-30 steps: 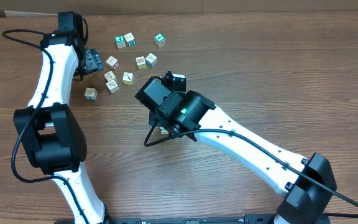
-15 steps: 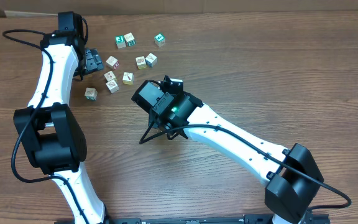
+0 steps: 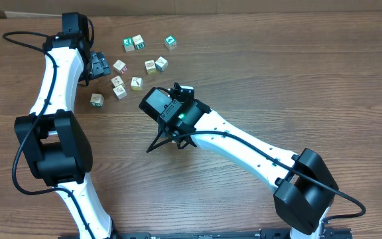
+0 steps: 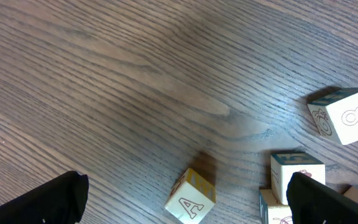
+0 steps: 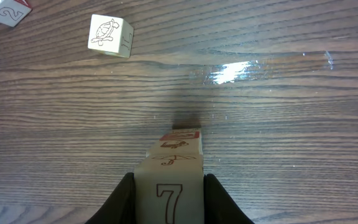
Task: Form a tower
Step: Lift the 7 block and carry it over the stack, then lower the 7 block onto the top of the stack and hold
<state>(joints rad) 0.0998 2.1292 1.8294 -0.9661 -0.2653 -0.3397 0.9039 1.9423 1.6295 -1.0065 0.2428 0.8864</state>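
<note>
- Your right claw (image 5: 168, 182) is clamped on the top cube (image 5: 168, 198), pale wood printed with a 7. It caps the tower (image 5: 180, 144) standing straight below on the wood-grain surface (image 5: 278, 124).
- Your left claw (image 4: 184, 183) stands wide apart. A loose cube (image 4: 190, 198) lettered A lies between its fingers (image 4: 48, 202), touching neither.
- From overhead, the right arm (image 3: 244, 143) hides the tower.

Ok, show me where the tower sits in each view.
Overhead: not visible, apparently hidden under the right arm near centre.
Left wrist: not in it.
Right wrist: bottom centre; the tower rises toward the camera, its top cube marked 7 gripped by the right tool.
Shared landmark: the wood-grain table.
</note>
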